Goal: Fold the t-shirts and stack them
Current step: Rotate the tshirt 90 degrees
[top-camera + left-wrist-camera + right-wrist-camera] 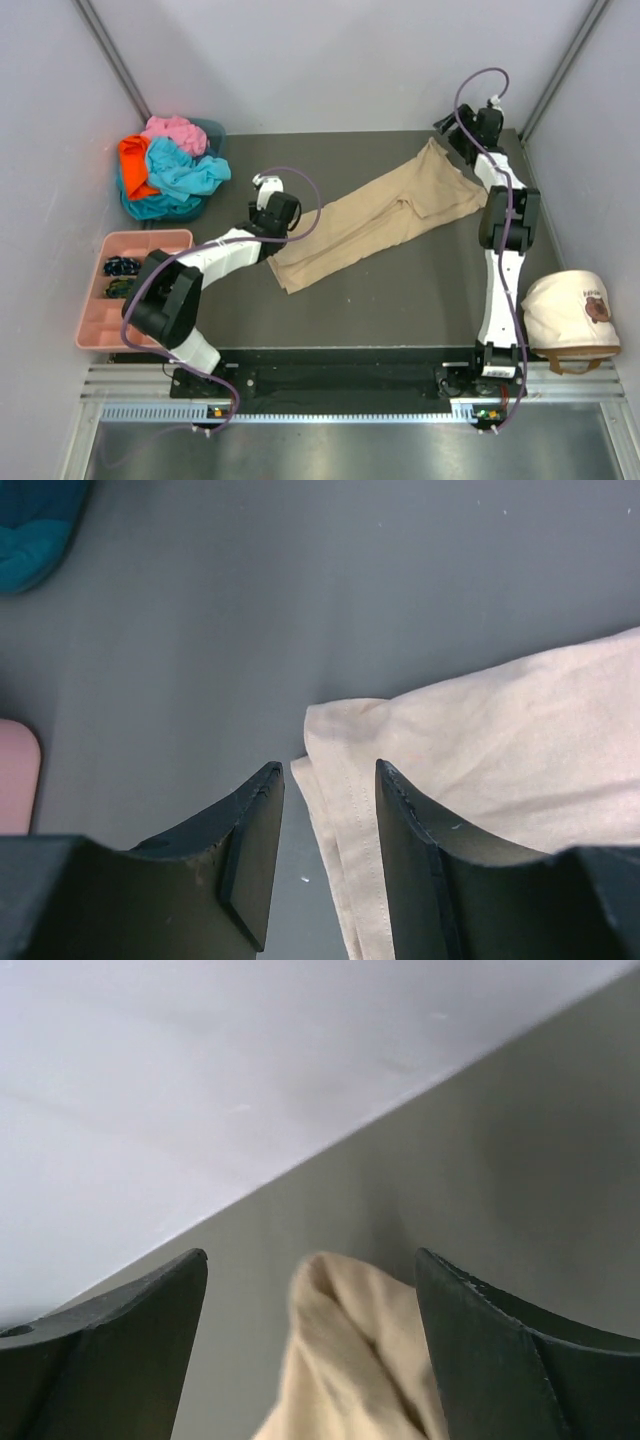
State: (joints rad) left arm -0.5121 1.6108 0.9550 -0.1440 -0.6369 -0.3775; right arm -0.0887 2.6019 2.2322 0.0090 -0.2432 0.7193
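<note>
The tan t-shirt (380,215) lies stretched in a long diagonal band across the dark table. Its far right end rises to a small peak under my right gripper (447,130). In the right wrist view that gripper (310,1255) stands wide open, and the blurred tip of the tan shirt (350,1360) sits between the jaws, touching neither. My left gripper (272,245) is at the shirt's near left end. Seen from the left wrist, it (328,767) is open just above the table, with the hemmed corner of the shirt (500,740) lying between its fingers. Turquoise (185,175), orange (133,165) and pink (175,130) t-shirts are heaped at the back left.
A pink compartment tray (150,240) holding small dark items stands left of the table. A cream bag (570,310) rests off the table's right edge. Grey walls close in at the back and sides. The turquoise heap (30,540) and tray corner (15,770) show at the left wrist view's left edge.
</note>
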